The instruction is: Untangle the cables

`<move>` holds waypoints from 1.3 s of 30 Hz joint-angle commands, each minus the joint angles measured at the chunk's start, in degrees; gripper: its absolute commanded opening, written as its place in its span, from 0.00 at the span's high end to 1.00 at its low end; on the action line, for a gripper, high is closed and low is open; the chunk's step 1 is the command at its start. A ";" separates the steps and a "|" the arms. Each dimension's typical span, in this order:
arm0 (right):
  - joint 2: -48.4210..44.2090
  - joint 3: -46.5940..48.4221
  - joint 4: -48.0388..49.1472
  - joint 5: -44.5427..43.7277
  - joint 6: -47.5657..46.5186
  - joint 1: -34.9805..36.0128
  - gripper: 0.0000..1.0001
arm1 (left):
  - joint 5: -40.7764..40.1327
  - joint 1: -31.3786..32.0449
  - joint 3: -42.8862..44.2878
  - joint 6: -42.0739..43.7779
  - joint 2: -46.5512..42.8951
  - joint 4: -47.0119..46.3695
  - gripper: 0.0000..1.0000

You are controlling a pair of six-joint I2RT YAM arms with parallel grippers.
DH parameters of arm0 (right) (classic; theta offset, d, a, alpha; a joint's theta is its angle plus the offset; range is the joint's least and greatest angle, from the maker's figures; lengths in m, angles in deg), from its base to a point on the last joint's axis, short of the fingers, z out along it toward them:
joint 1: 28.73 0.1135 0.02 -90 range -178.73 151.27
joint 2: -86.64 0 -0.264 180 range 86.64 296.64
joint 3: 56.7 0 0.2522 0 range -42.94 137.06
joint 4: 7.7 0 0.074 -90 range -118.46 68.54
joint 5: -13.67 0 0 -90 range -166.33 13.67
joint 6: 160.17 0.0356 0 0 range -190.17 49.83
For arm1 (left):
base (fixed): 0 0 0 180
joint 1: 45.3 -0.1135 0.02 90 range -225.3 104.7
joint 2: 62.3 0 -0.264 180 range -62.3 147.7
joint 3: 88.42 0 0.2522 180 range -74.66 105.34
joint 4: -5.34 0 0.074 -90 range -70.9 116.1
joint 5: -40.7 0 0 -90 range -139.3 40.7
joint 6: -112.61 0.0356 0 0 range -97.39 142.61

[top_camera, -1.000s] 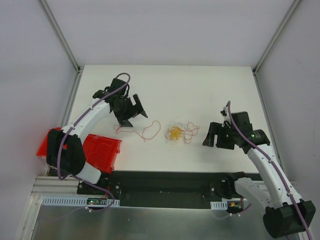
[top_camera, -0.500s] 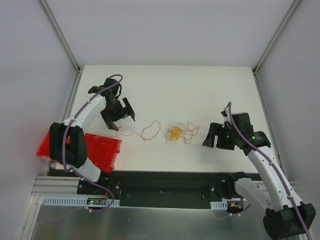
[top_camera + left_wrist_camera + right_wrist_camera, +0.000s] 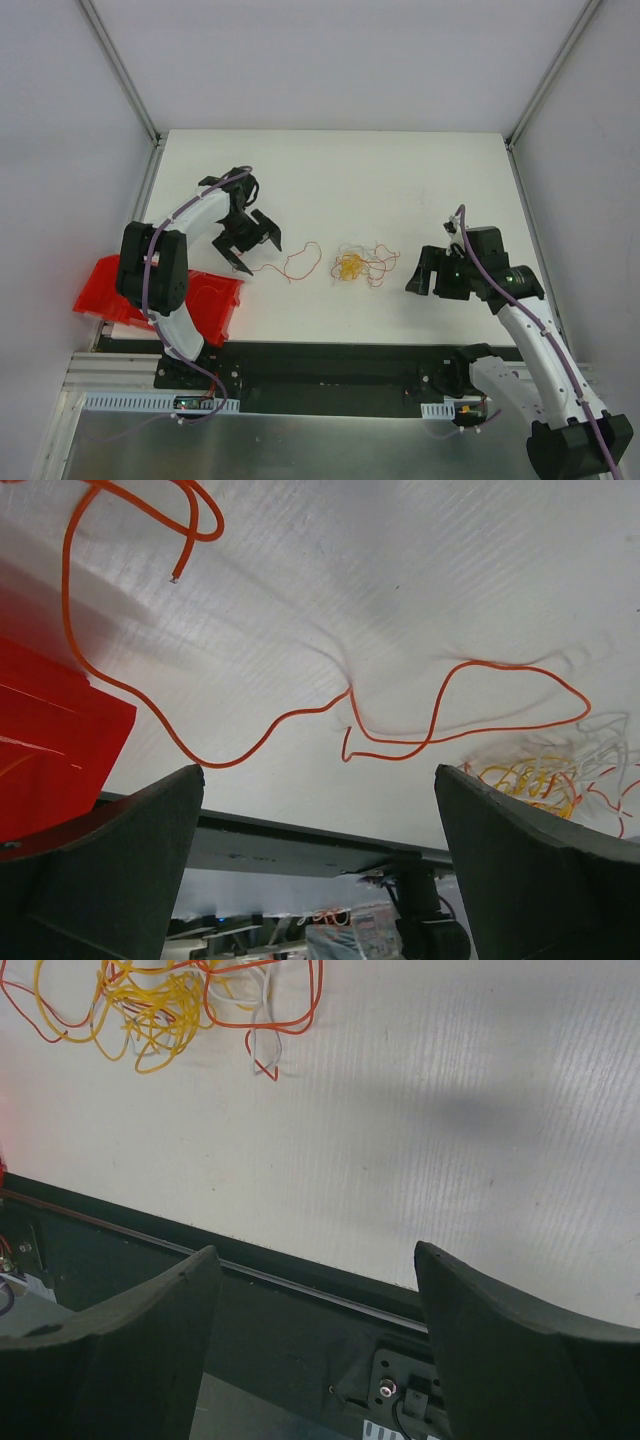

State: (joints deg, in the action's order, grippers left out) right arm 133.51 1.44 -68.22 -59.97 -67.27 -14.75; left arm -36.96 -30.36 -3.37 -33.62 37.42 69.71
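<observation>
The cables lie near the table's middle. A small tangle (image 3: 358, 265) of yellow, red and whitish strands shows in the left wrist view (image 3: 530, 775) and the right wrist view (image 3: 150, 1010). A loose red strand (image 3: 290, 266) lies apart to its left, curving across the left wrist view (image 3: 480, 663). My left gripper (image 3: 255, 248) is open and empty, hovering over that strand's left end (image 3: 318, 772). My right gripper (image 3: 418, 272) is open and empty, just right of the tangle, which is beyond its fingertips (image 3: 315, 1250).
A red bin (image 3: 205, 300) with a thin strand inside sits at the near left table edge, close to my left gripper (image 3: 40, 750). The black front rail (image 3: 300, 1285) runs along the near edge. Metal frame posts stand at the back corners.
My left gripper has swung from the rear left toward the near side and turned, now over the loose red strand's left end. The right arm and the cables have not moved.
</observation>
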 commanded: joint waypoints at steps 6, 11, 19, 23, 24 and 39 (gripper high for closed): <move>-0.82 0.36 -0.08 0.34 -0.52 -0.35 0.20 | 0.49 0.00 -2.29 -12.58 1.97 -1.91 0.01; -1.34 0.36 -0.17 0.08 -0.44 -0.27 0.20 | -1.61 0.00 -4.31 -16.89 1.09 -2.01 0.02; -1.00 0.36 -0.08 0.16 -0.70 -0.35 0.19 | -3.98 0.00 -4.93 -17.52 1.88 -2.53 0.14; -0.99 0.36 -0.08 0.34 -0.87 -0.27 0.19 | -7.76 -0.08 -4.75 -15.50 0.92 -2.88 0.35; -0.99 0.36 -0.08 0.34 -0.87 -0.35 0.20 | -8.29 -0.09 -5.01 -15.14 0.48 -2.97 0.42; -1.26 0.27 -0.08 1.39 -1.14 -0.27 0.19 | -13.99 2.02 -6.34 -3.99 -10.68 -5.35 1.00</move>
State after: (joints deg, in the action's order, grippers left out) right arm 132.79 1.44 -68.24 -59.53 -67.49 -14.77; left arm -46.84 -30.21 -10.00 -43.43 33.25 63.18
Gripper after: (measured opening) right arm 0.807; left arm 0.004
